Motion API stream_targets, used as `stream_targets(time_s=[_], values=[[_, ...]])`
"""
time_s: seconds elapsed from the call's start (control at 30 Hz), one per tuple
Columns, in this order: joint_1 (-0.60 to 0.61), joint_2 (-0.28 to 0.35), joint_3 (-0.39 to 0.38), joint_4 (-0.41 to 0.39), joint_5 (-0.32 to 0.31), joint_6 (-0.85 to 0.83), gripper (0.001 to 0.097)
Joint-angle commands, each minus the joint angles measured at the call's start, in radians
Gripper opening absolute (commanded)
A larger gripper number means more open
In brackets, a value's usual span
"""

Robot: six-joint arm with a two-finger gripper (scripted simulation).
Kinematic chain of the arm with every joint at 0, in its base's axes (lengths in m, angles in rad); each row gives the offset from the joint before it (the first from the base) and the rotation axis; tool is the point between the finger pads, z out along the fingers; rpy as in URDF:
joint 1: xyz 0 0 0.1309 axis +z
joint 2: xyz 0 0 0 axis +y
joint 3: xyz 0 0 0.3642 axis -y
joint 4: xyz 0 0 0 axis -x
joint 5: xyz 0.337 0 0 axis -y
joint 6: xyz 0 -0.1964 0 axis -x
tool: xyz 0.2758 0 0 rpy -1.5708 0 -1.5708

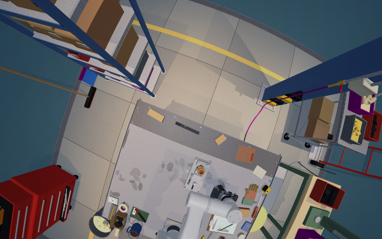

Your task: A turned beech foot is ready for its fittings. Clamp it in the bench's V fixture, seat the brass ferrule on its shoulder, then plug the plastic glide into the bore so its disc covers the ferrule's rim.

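My gripper [220,192] hangs low over the bench's near right part, below and right of the V fixture, and its fingers are hidden under the dark wrist, so I cannot tell whether they hold anything. The V fixture [197,174] is a pale plate near the bench's middle. The beech foot stands in it with the brass ferrule [200,170] on its shoulder, showing a red centre from above. The plastic glide is not visible anywhere I can make out.
Behind the bench are blue shelving [97,44] and a yellow floor line. A blue beam [335,71] crosses on the right above a cart. A glove [250,191], screwdrivers, clipboard [222,224], mug [134,230] and tape crowd the near edge. A red tool chest [29,202] stands on the left.
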Motion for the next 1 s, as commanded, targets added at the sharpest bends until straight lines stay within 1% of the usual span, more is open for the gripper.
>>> stream_targets(time_s=[0.0, 0.7, 0.97], values=[[0.000, -0.001, 0.001, 0.001, 0.000, 0.000, 0.0435], [0.000, -0.001, 0.001, 0.001, 0.000, 0.000, 0.0015], [0.000, -0.001, 0.001, 0.001, 0.000, 0.000, 0.0015]])
